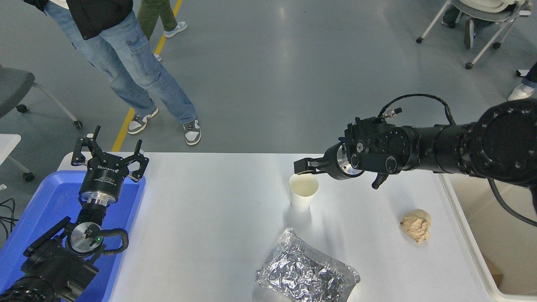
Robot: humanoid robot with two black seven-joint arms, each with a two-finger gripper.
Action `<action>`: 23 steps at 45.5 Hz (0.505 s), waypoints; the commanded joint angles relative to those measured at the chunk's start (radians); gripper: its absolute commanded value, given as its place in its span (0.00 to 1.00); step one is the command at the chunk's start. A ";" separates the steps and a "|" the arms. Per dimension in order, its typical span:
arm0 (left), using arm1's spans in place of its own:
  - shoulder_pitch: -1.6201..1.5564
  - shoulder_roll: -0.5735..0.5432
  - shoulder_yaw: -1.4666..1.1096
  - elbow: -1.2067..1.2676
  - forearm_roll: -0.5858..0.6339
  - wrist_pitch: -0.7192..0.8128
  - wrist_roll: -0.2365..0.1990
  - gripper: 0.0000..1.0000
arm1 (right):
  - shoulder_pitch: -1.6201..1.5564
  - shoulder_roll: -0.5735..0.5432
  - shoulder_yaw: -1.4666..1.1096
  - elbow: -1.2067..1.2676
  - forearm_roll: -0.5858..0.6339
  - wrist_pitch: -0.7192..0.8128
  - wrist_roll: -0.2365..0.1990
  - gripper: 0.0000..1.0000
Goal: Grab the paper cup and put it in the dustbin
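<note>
The white paper cup (303, 193) stands upright near the middle of the white table (209, 218). My right gripper (303, 165) reaches in from the right, pointing left, just behind and above the cup's far rim. It is seen edge-on, so its state is unclear, and it holds nothing that I can see. The cream-white dustbin (465, 237) stands at the table's right end, its far part hidden by my right arm. My left gripper (109, 152) is open and parked over the blue tray at the lower left.
A crumpled brown paper ball (416, 225) lies between the cup and the dustbin. A crumpled foil bag (306, 272) lies at the front, below the cup. The blue tray (40, 209) is at the left end. A person (126, 63) stands beyond the far left edge.
</note>
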State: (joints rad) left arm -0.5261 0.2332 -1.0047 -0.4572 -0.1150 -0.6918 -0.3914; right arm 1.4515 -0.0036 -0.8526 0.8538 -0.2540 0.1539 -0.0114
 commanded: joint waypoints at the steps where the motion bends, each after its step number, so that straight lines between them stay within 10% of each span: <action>1: 0.000 0.000 0.000 0.000 0.000 0.000 0.000 1.00 | -0.131 0.004 0.040 -0.079 -0.039 -0.060 -0.004 0.82; 7: 0.000 0.000 0.000 0.000 0.000 0.000 0.000 1.00 | -0.168 0.004 0.059 -0.113 -0.042 -0.063 -0.004 0.34; 15: 0.000 0.000 0.000 0.000 0.000 0.000 0.000 1.00 | -0.178 0.004 0.072 -0.118 -0.042 -0.071 -0.021 0.00; 23: 0.000 0.000 0.000 -0.001 0.000 0.000 0.000 1.00 | -0.161 0.004 0.073 -0.107 -0.039 -0.062 -0.019 0.00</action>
State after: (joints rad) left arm -0.5261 0.2332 -1.0047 -0.4572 -0.1150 -0.6918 -0.3913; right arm 1.2964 -0.0003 -0.7916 0.7514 -0.2921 0.0923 -0.0264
